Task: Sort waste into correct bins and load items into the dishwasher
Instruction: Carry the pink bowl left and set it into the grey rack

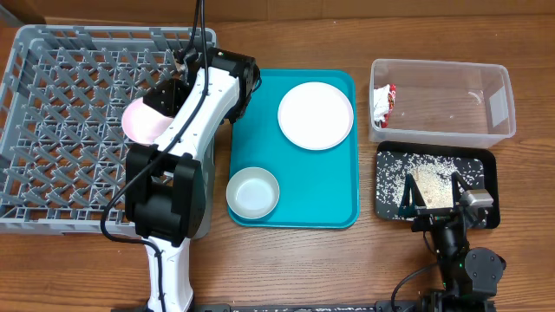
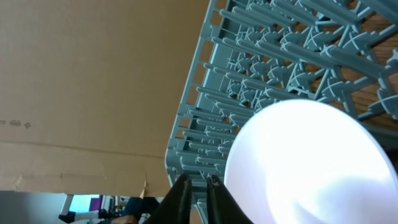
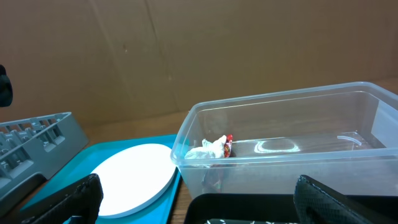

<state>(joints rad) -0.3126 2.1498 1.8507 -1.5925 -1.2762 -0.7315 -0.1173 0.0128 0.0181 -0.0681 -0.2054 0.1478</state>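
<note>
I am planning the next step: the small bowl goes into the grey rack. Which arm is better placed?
Probably left: the left gripper is over the rack, next to the teal tray holding the bowl. The open right gripper is far off, at the black tray.

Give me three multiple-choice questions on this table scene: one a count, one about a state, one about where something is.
1. How many dishes lie on the teal tray? A one, B two, C three.
2. How does the right gripper stand? A open, B shut on a plate, C shut on nothing.
3. Where is the red-and-white wrapper? A on the teal tray, B in the clear tub, C in the right gripper.

Answers: B, since a white plate and a bowl lie there; A, since its fingers stand wide apart over the black tray; B, since it lies at the tub's left end.
</note>
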